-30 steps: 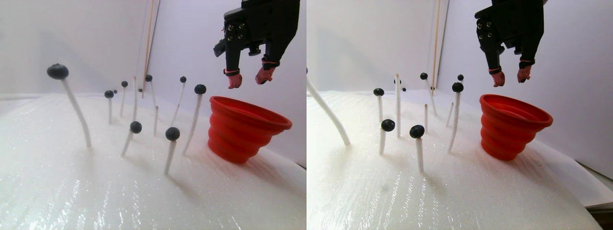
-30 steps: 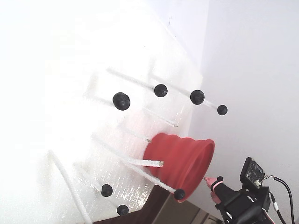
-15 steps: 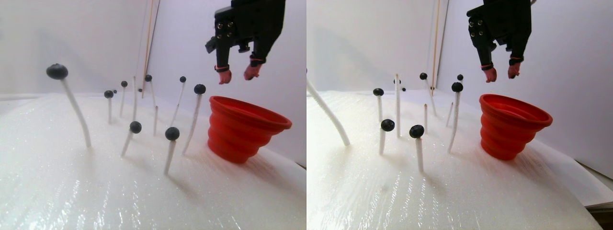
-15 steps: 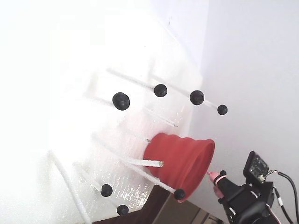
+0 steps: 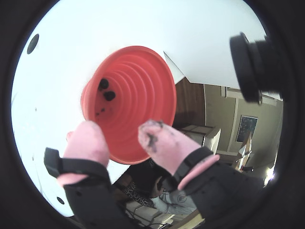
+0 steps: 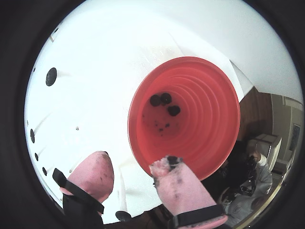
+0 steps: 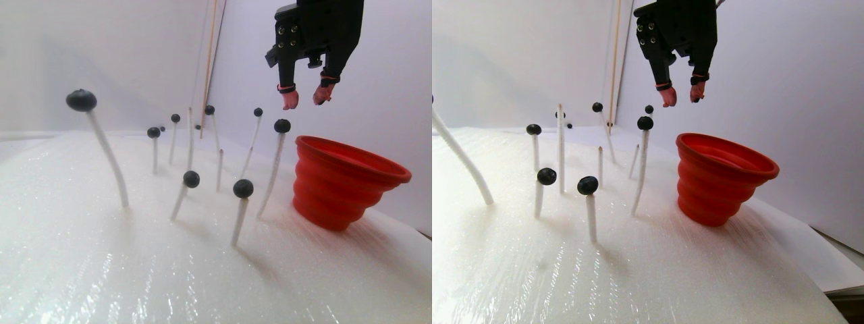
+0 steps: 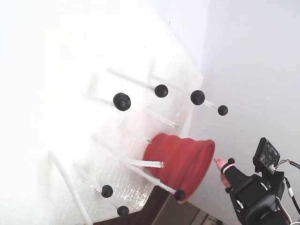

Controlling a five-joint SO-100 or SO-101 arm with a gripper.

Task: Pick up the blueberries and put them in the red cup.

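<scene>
The red cup stands on the white foam at the right, its mouth tilted. Three blueberries lie in its bottom; two of them show in a wrist view. Several more blueberries sit on top of thin white rods: a large one at far left, two in front, and one just left of the cup. My gripper hangs open and empty, high above that last berry and left of the cup's rim. Its pink fingertips are smeared dark. The fixed view shows it off the cup's mouth.
The white foam bed slopes off to an edge at the right. Several bare white rods stand among the berry rods. A thin wooden stick leans against the back wall. A black camera module rides on the arm.
The open gripper has risen and moved left in the stereo pair view, from over the cup's rim to above the rods. In the fixed view it has drawn back from the cup's mouth.
</scene>
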